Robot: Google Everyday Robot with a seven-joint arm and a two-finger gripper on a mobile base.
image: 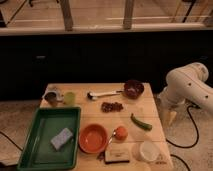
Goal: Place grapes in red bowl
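The grapes [112,106], a small dark reddish-brown bunch, lie on the wooden table [152,107] near its middle. The red bowl [93,138], wide, shallow and orange-red, sits nearer the front, below and left of the grapes, with nothing in it. My white arm [187,87] stands off the table's right side. Its gripper [168,117] hangs pointing down beside the right edge, well right of the grapes. The gripper is open and holds nothing.
A green pepper [141,122] and a round orange fruit [120,133] lie right of the red bowl. At the back are a maroon bowl [133,89], a utensil [102,94], a green cup [69,98] and a metal cup [52,96]. A green tray [45,122] holds a sponge [61,138]. A white container [149,150] sits front right.
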